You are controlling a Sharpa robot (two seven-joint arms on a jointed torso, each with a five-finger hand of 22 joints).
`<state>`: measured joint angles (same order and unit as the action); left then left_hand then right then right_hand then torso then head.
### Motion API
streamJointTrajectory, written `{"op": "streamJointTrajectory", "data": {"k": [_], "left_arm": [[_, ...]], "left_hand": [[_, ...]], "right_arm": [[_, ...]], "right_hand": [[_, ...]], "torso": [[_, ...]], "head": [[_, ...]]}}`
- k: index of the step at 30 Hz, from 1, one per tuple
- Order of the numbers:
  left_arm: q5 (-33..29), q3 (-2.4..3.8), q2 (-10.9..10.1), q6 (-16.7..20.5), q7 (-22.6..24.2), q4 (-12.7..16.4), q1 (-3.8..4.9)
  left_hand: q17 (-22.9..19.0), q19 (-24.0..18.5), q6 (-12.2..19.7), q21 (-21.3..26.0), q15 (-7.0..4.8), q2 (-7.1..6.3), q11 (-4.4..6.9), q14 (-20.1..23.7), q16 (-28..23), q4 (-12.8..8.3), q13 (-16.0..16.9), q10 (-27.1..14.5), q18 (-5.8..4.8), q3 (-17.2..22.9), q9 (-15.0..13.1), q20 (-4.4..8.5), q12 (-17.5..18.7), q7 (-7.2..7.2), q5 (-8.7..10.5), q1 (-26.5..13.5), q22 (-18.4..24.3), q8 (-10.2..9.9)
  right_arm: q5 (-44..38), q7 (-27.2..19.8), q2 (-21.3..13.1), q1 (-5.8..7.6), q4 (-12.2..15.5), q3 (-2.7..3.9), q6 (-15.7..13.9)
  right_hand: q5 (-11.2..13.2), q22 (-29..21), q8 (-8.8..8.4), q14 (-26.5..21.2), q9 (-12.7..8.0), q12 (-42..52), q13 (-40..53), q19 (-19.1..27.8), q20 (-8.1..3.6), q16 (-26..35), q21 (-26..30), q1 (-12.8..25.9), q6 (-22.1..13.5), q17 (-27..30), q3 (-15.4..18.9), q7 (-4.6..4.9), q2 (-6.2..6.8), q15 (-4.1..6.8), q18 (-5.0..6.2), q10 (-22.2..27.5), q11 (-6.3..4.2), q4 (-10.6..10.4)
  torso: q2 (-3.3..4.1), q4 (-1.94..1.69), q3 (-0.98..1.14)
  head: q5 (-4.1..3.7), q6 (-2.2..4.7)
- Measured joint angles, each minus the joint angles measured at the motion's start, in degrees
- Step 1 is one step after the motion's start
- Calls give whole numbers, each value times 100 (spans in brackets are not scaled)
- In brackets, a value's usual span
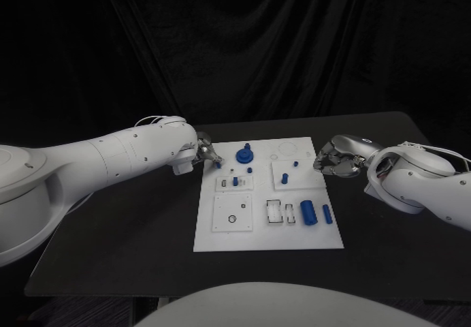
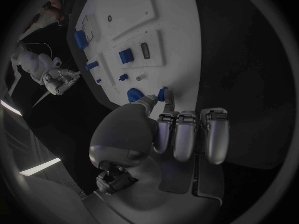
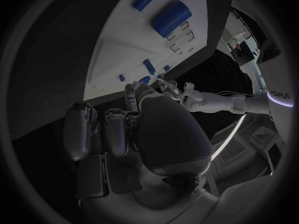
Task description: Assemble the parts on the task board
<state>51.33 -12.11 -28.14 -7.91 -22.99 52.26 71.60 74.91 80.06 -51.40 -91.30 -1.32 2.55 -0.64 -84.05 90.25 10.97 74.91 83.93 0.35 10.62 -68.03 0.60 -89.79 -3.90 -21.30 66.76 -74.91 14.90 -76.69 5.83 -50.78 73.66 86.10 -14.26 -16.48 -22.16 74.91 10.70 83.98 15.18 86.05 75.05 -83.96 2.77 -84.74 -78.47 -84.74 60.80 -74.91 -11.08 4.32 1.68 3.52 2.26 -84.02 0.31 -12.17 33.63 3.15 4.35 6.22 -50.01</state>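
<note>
Closing on blue part (image 2: pixel 166 94) — left robot hand (image 1: pixel 204 154); right robot hand (image 1: pixel 333 162) curled.

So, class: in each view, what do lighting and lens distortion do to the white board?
Head view: the task board is the one bright area against the black table, with straight edges. Left wrist view: the board's edges bend and the left hand looms large. Right wrist view: the board curves too, behind the right hand.

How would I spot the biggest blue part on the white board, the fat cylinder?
Find the white task board in the middle of the black table. Go to its near right corner: the fat blue cylinder lies on its side there. Between a white slotted block and a slimmer blue rod, it is the thickest piece.
</note>
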Motion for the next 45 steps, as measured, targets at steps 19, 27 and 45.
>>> {"op": "streamJointTrajectory", "data": {"k": [19,27,45], "left_arm": [[0,-1,-36,-56,-13,27,-6],[1,-1,-77,-56,-8,96,-10],[2,-1,-376,206,100,573,-13]], "left_hand": [[0,-102,-41,0,0,-65,0,0,0,-214,0,0,1,469,-23,-19,0,-1,-472,117,0,-84],[0,-101,-138,0,0,-199,0,0,0,-437,0,0,0,897,-56,-19,0,10,-646,137,0,-131],[0,189,-369,0,-22,-405,39,22,0,-625,0,2,0,1369,-9,-19,0,21,-974,-58,0,-160]], "right_arm": [[0,1,19,-3,-18,0,18],[0,1,19,-3,-18,0,23],[0,2,-6,-4,-17,0,31]], "right_hand": [[0,0,0,0,3,9,1,0,0,0,0,0,0,0,-17,0,0,0,0,0,0,17],[0,0,0,0,2,9,1,0,0,0,0,0,0,0,-17,0,0,0,-1,0,0,17],[0,-1,0,0,8,11,1,0,0,0,0,0,0,0,-17,0,0,0,0,0,0,17]], "torso": [[2,-2,-3],[2,-1,-3],[-5,0,-1]], "head": [[4,0],[7,0],[12,0]]}}
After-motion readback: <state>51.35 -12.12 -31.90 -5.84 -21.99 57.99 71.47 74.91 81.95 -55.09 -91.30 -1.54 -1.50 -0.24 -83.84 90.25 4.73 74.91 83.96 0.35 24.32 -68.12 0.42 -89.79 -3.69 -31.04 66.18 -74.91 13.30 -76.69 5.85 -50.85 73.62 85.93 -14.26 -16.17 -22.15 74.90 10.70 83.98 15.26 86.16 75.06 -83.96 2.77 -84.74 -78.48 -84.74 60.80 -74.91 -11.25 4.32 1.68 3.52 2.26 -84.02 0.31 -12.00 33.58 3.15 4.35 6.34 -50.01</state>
